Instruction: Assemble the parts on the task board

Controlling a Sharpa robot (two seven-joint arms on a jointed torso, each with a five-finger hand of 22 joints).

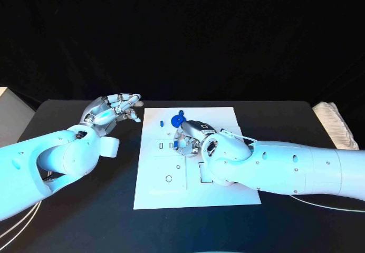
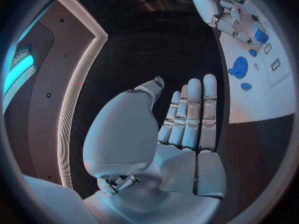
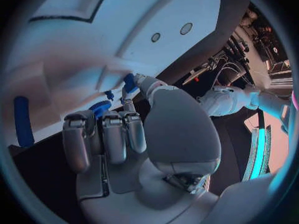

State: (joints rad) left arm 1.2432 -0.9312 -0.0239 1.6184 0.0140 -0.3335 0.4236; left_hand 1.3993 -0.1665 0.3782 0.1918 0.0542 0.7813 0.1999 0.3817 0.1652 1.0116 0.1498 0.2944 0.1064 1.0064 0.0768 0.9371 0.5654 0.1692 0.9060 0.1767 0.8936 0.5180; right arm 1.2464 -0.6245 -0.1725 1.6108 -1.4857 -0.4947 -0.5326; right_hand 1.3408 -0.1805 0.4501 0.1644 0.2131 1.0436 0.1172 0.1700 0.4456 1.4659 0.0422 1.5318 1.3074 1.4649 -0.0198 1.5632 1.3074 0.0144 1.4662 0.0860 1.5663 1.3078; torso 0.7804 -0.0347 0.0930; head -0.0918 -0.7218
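right robot hand (image 1: 192, 141) pinches a small blue part (image 3: 129, 82) over the white task board (image 1: 220, 192).

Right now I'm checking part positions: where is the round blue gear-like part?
In the head view the round blue part lies on the far end of the task board, just beyond the right hand, with a small blue peg beside it.

Two smooth white arms with rounded, bulging shells and small dark screws. Silver left hand (image 1: 114, 109) and right hand (image 1: 192, 138), segmented metallic fingers (image 2: 201, 109), smooth grey palm covers. Thin white cables trailing beneath both arms.
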